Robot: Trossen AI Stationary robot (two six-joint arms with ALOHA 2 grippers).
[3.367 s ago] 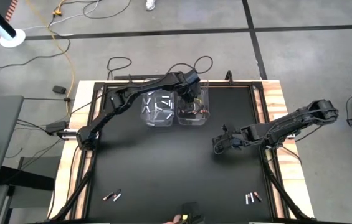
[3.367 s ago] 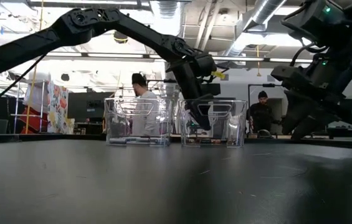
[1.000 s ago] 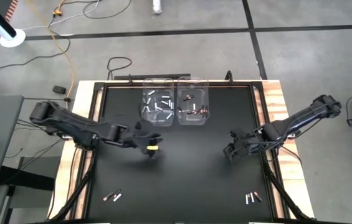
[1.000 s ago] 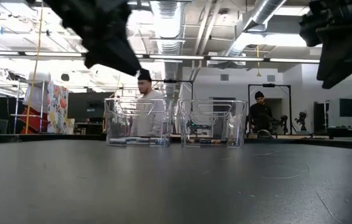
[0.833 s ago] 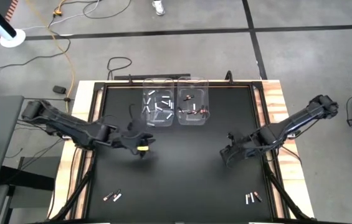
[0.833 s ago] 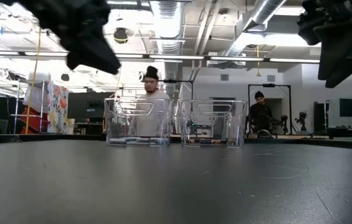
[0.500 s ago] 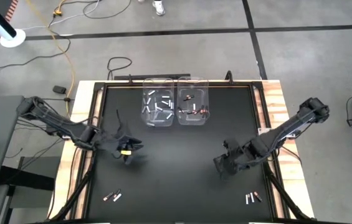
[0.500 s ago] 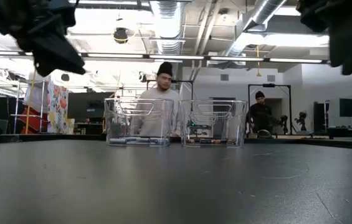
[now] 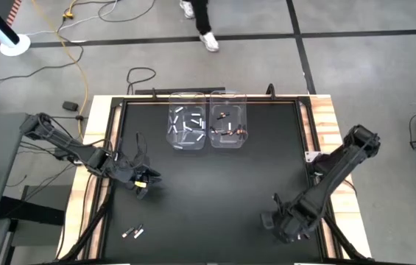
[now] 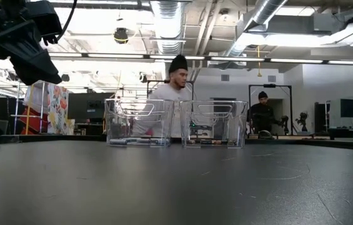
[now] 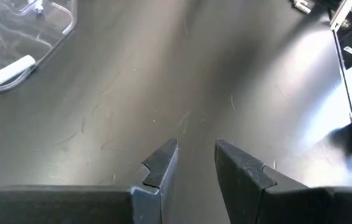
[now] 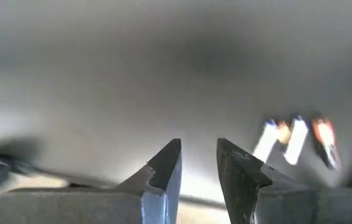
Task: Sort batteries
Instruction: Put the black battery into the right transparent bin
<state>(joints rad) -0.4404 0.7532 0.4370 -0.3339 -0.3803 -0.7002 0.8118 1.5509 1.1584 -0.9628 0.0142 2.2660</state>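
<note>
- Batteries (image 9: 132,232), near left of the table (image 9: 215,184): too small in the high view for type to be told.
- Batteries (image 12: 297,142), right wrist view: blurred; the count is uncertain.
- Left bin (image 11: 14,43), left wrist view: cut off by the picture's edge.
- Person (image 9: 202,22), high view: only the legs are shown, the rest being cut off at the far edge.
- Right gripper (image 9: 283,221): hidden from the low view.

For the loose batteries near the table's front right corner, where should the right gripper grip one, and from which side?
Judging from the high view, come straight down from above and pinch one battery across its slim middle. The batteries lie flat and close together on the table, so take an outer one, fingers astride its long axis. The right gripper sits just beside them, empty, fingers slightly apart.
</note>
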